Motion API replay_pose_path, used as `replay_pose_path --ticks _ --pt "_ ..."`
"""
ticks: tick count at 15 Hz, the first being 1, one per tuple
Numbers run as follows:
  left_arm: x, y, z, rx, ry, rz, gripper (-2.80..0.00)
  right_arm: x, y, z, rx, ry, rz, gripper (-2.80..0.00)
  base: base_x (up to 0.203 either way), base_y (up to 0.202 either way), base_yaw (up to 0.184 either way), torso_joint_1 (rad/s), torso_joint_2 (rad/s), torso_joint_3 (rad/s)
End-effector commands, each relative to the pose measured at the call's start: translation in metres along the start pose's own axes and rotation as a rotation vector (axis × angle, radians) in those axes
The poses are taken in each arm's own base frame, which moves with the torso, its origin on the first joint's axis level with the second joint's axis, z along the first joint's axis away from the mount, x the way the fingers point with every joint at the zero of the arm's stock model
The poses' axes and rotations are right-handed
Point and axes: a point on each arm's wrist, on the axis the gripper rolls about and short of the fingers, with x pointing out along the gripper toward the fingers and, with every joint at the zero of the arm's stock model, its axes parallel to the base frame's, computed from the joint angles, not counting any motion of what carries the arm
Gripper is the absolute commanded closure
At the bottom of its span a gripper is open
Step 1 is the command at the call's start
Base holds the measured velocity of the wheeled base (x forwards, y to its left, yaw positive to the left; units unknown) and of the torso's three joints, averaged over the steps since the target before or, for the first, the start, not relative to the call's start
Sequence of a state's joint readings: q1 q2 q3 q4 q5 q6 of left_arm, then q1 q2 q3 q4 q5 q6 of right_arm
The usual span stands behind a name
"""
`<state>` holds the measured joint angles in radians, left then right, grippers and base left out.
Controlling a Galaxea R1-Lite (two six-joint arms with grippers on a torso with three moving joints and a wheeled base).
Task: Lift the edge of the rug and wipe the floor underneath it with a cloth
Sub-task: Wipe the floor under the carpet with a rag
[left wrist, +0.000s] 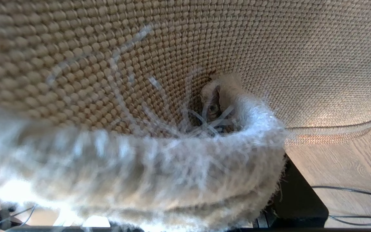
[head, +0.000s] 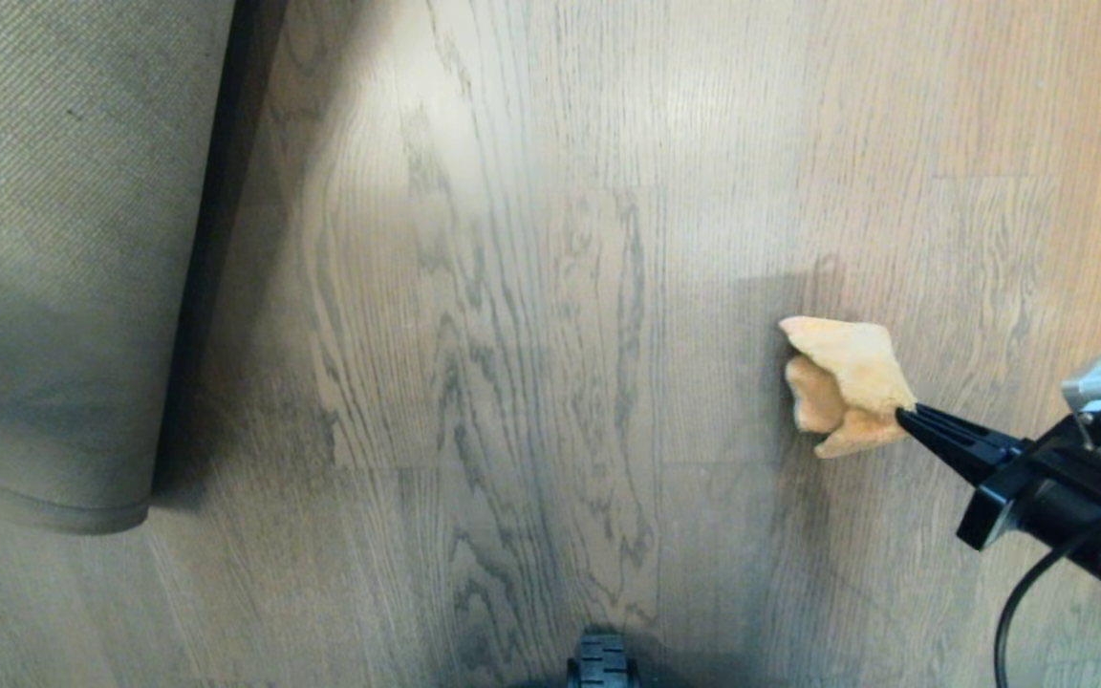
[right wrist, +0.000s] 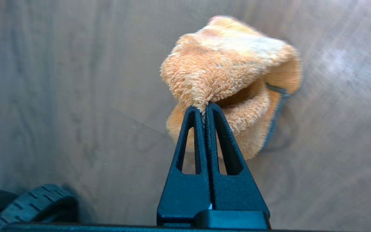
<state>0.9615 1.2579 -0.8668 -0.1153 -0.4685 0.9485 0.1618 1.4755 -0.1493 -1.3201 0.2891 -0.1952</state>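
Your rug (head: 63,258) is folded back on the left side of the floor (head: 531,315), woven backing up, with a bare stretch of planks exposed beside the fold. Now wipe that stretch: bring the cloth (head: 847,382) leftward toward the shadowed strip right at the fold, keep it pressed flat enough to drag rather than skim, and work in overlapping passes so no plank is skipped. Watch the wheel (head: 598,664) at the near edge of the floor and the cables trailing by the rug. Your right gripper (head: 904,413) comes in from the right, its jaws pressed together and pinching a tuft of the cloth, which hangs bunched at the tips, low over the planks; whether it touches them isn't clear. Your left gripper isn't clearly visible; its wrist view is filled by the rug's pile edge (left wrist: 140,174) draped close over the camera, so it seems to be holding the edge up, though you cannot tell how its fingers stand.
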Motion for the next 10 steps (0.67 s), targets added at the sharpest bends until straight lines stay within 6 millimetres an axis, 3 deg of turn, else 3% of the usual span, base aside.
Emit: replay_pose_path --ticks 1,6,10 --pt "0.0 0.0 0.0 0.005 -0.004 -0.001 0.0 0.011 0.008 0.005 -0.005 -0.029 0.058 0.0 0.0 0.0 0.0 0.0 0.0 0.0" --pt "-0.001 -0.003 -0.002 -0.001 0.005 -0.006 0.0 0.027 0.05 0.01 -0.004 -0.053 0.271 0.0 0.0 0.0 0.0 0.0 0.0 0.0" --pt "-0.002 -0.002 -0.005 -0.006 0.016 -0.001 0.0 0.063 0.083 0.021 -0.007 -0.104 0.4 0.0 0.0 0.0 0.0 0.0 0.0 0.0"
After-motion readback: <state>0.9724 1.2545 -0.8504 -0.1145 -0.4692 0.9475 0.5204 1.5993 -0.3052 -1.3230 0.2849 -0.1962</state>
